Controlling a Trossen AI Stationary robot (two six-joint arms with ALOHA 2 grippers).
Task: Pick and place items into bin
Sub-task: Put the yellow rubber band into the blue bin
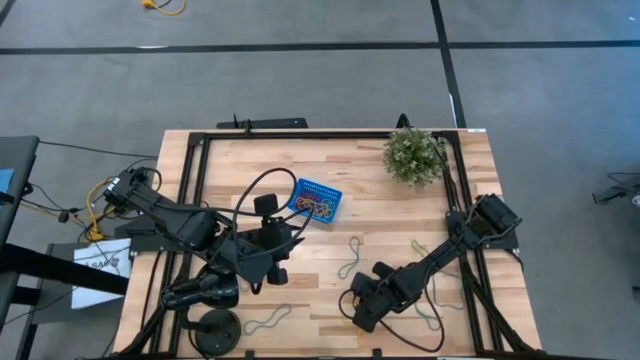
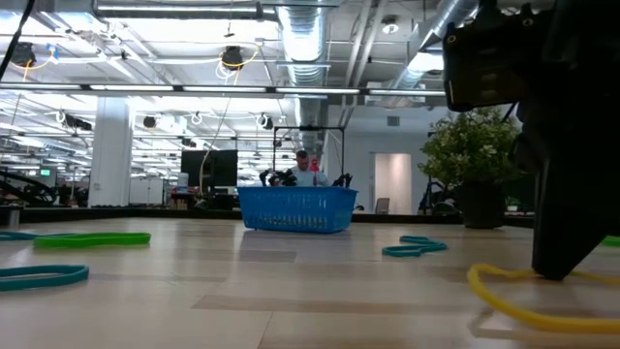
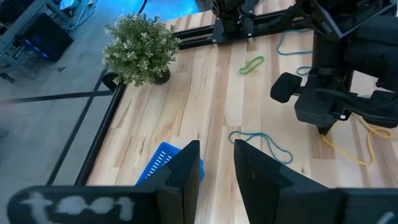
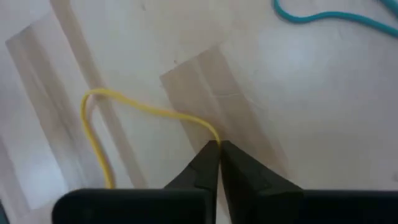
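the bin [image 1: 317,201] is seen as a small, shallow, bright blue basket with perforated sides, set slightly askew on the wooden desk [image 1: 380,215] toward its far middle, left of the potted plant [image 1: 413,155]; a tangle of coloured loops, red and yellow among them, is held inside it. in the low view the same bin [image 2: 295,208] is shown upright with its mesh wall facing the camera. outside the bin, thin floppy loops are scattered flat on the desk: from above, a blue loop [image 1: 350,258] is found near the centre, a pale green loop [image 1: 420,247] to its right, a greenish loop [image 1: 267,320] near the front edge, and a teal loop beside the right arm, so four are counted there, though the count cannot be fixed with certainty. a yellow loop [image 4: 124,124] is pinched at one point by the right pincer [image 4: 214,163], whose fingers are pressed together on the strand at the desk surface near the front right. the left pincer [image 3: 214,168] is held above the desk just in front of the bin, its two fingers parted with nothing between them. no legible writing or brand can be made out.
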